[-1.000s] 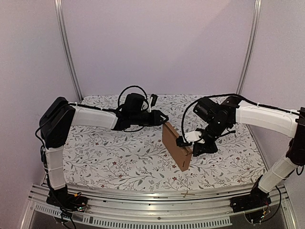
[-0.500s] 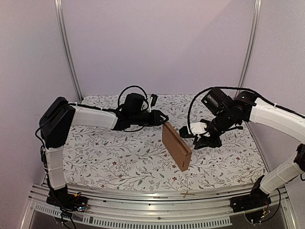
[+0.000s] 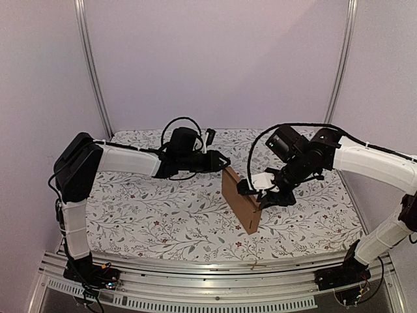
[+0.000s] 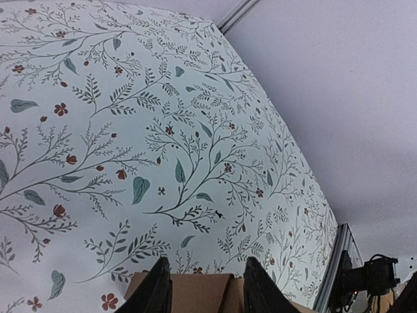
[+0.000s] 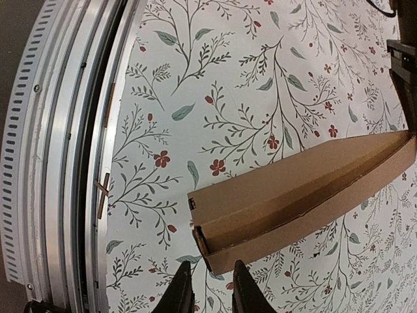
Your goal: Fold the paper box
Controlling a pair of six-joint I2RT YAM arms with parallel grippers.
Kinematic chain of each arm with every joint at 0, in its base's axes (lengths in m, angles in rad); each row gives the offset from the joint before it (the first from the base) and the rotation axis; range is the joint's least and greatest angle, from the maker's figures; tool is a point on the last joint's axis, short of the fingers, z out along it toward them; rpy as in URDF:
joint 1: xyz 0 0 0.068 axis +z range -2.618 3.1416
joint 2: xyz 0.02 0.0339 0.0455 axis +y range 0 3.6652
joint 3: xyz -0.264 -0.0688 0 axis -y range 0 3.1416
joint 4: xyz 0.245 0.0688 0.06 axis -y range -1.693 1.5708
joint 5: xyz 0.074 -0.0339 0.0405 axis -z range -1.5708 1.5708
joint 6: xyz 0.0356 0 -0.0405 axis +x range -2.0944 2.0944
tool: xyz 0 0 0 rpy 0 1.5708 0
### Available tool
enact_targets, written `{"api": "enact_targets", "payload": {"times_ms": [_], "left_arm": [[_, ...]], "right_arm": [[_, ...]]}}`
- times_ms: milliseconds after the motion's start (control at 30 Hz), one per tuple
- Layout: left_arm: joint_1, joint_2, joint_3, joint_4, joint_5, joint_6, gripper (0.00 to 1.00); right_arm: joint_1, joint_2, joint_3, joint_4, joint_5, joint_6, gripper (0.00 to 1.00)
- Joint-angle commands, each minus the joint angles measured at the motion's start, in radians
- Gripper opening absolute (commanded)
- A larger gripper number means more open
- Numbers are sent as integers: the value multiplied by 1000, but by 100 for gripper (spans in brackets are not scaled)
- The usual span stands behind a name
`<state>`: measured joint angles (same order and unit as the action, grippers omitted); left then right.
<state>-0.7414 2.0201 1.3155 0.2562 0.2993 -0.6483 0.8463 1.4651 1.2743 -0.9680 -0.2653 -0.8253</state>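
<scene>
So there's just one paper box (image 3: 240,195) here, plain brown cardboard. It stands up on a long edge about mid-counter, a bit right of centre, and runs at a slant from far-left to near-right. The right wrist view looks into it and it's a thin open trough (image 5: 300,189) with one end wall showing, so not closed up.

There are two arms, one on each side of the box. The left gripper (image 3: 225,163) comes in from the left and sits at the box's far top corner. In its own camera the jaws (image 4: 205,293) are a moderate gap apart. The cardboard (image 4: 195,290) runs across behind both fingers and sticks out past each one, so they aren't clamped on it.

The right gripper (image 3: 254,192) is up against the box's right-hand face, toward the near end. In the wrist view those jaws (image 5: 210,287) are narrow and the near corner of the box sits right at the tips. I honestly can't tell if they're pinching it or just touching.

The counter (image 3: 163,215) has one floral cloth on it, and there's a metal rail (image 5: 65,130) along the near edge.
</scene>
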Motion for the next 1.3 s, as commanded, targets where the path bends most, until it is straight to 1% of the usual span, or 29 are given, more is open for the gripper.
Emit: {"api": "enact_targets", "payload": {"times_ms": [0, 467, 700, 1033, 1267], "left_arm": [[7, 36, -29, -68, -3, 5, 38], [11, 39, -37, -53, 2, -8, 37], [11, 37, -49, -43, 1, -13, 36], [13, 35, -48, -44, 3, -14, 36], [14, 35, -48, -42, 6, -16, 36]], "right_arm": [[24, 29, 0, 15, 24, -13, 20], [43, 61, -16, 30, 51, -20, 19], [45, 24, 37, 1, 29, 2, 26], [55, 24, 43, -15, 6, -16, 27], [73, 60, 16, 22, 16, -27, 27]]}}
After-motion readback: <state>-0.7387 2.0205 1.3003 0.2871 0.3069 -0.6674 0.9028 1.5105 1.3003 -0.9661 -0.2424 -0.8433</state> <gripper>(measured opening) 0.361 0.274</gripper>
